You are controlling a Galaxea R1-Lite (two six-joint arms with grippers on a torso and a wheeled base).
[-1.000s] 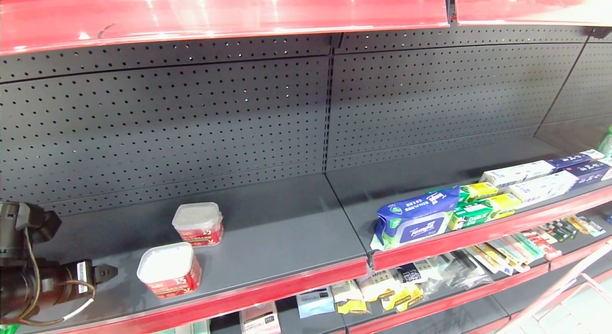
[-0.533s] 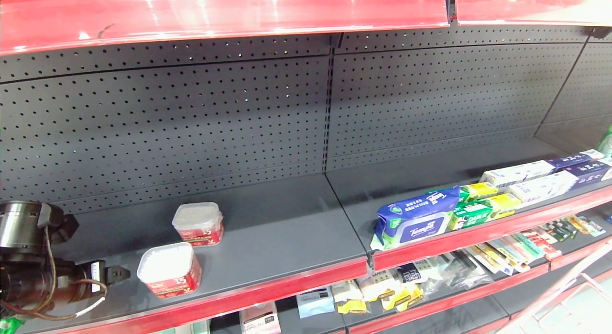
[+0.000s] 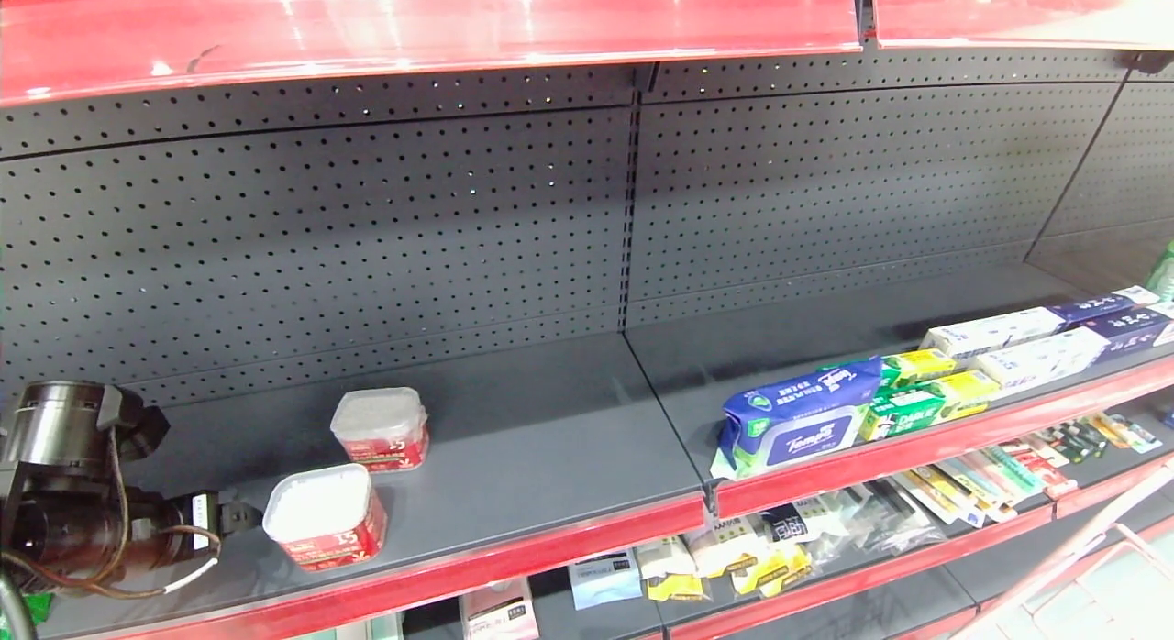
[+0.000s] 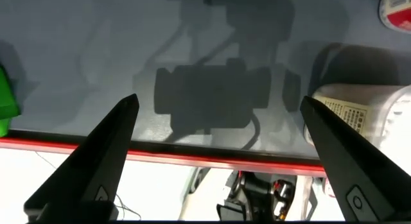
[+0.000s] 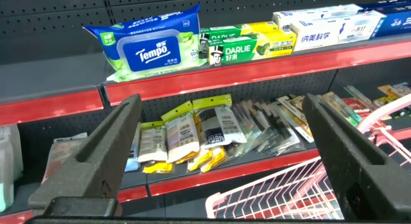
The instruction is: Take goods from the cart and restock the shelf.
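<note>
Grey shelf (image 3: 550,438) carries red-labelled front tub (image 3: 324,514) at 7 o'clock, left gripper (image 3: 240,514) spread wide just beside it at 9 o'clock; right gripper (image 5: 221,99), equally wide, near pink cart (image 3: 1082,541) at 5 o'clock.

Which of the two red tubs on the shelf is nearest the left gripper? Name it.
The front tub, at the red edge of the shelf, beside the left gripper; the other tub stands farther back toward the pegboard.

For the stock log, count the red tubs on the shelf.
2. One tub sits near the shelf front edge; the other stands just behind it, farther back. None seems hidden.
</note>
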